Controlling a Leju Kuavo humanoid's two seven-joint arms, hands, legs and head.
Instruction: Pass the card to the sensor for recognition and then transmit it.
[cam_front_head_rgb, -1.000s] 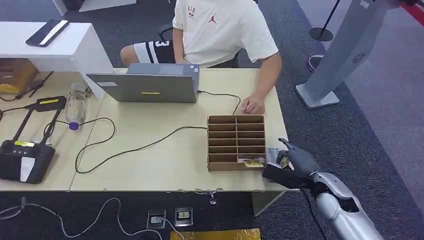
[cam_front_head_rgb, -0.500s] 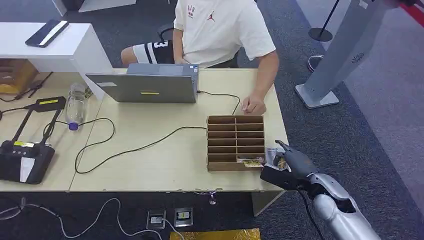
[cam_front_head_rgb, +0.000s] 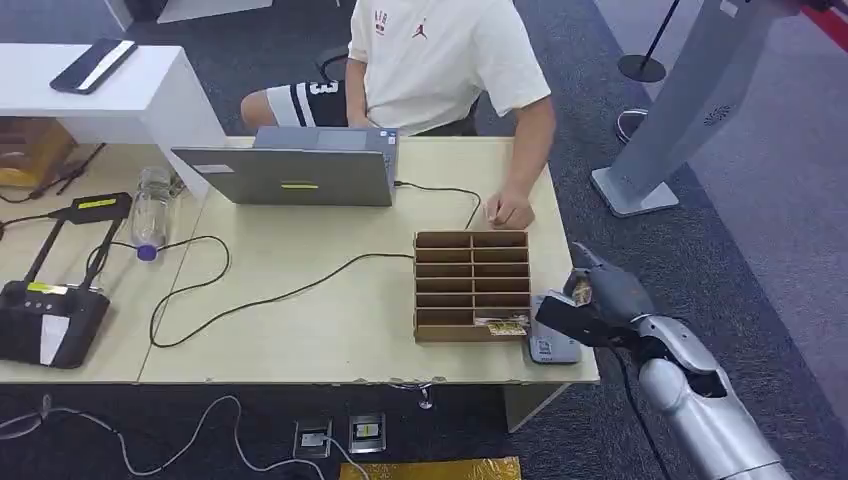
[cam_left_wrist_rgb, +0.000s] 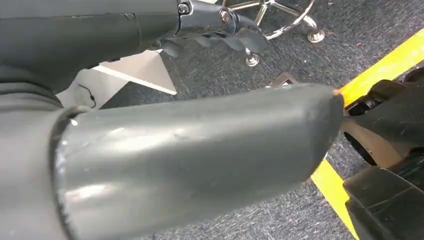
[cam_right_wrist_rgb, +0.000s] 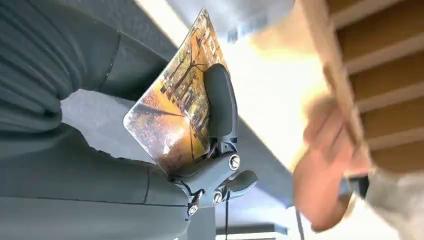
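Observation:
My right hand (cam_front_head_rgb: 592, 305) hovers just off the table's right front edge and pinches a card (cam_front_head_rgb: 580, 292) with a yellow-brown picture on it. Close up in the right wrist view, the card (cam_right_wrist_rgb: 175, 115) sits upright between thumb and a dark finger (cam_right_wrist_rgb: 220, 105). A small grey sensor pad (cam_front_head_rgb: 553, 343) lies on the table below and left of the hand, uncovered. In the left wrist view my left hand (cam_left_wrist_rgb: 200, 110) hangs over the carpet holding nothing, thumb apart from the fingers.
A wooden compartment box (cam_front_head_rgb: 473, 285) stands left of the sensor, another card (cam_front_head_rgb: 507, 326) in its front row. A person sits behind the table with a hand (cam_front_head_rgb: 507, 212) resting near the box. A laptop (cam_front_head_rgb: 290, 172), cables and a bottle (cam_front_head_rgb: 151, 210) occupy the table's left.
My right hand has risen and shifted right and farther back with the card, off the sensor pad, which now shows on the table.

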